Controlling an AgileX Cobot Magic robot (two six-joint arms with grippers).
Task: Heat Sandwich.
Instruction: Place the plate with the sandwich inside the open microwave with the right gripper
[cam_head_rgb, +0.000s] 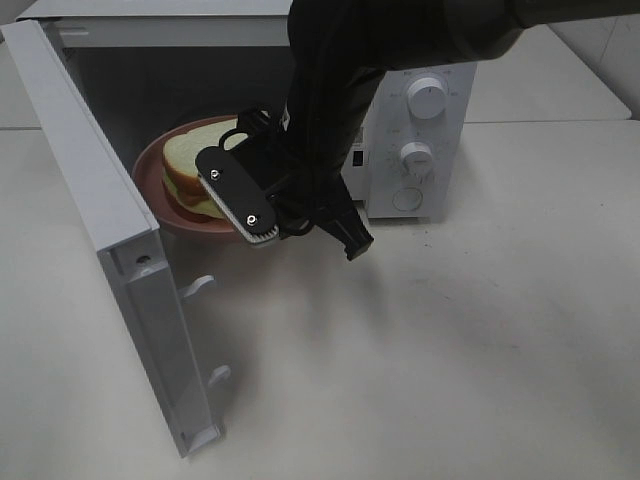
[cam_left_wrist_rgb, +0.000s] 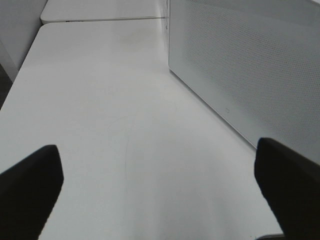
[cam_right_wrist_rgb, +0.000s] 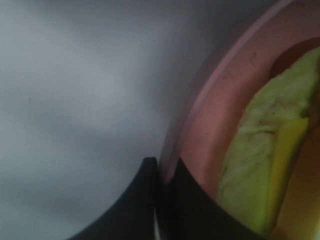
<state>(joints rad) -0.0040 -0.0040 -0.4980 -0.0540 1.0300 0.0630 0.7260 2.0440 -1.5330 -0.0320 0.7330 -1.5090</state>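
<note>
Pinching the raised rim of the round pink plate (cam_right_wrist_rgb: 210, 115), the right gripper (cam_right_wrist_rgb: 159, 165) had its two dark, tapered fingers pressed together with only the thin lip between them. Just beyond those fingertips, on the plate's smooth, shallow well, lay the sandwich (cam_head_rgb: 185, 150): soft white bread slices with a pale crust and a yellow and green filling showing at the cut edge. Plate and sandwich sat at the mouth of the white microwave (cam_head_rgb: 420, 190), whose boxy cavity looked dark behind the gripper. Its flat door (cam_head_rgb: 110, 210) stood swung wide open to one side, and two round white knobs (cam_head_rgb: 427, 98) were on the front panel to the other. The left gripper (cam_left_wrist_rgb: 160, 185) was spread wide and held nothing, its blunt black fingers hanging above the matte white table (cam_left_wrist_rgb: 100, 100), with a finely perforated white panel (cam_left_wrist_rgb: 250, 65) rising close beside one finger.
</note>
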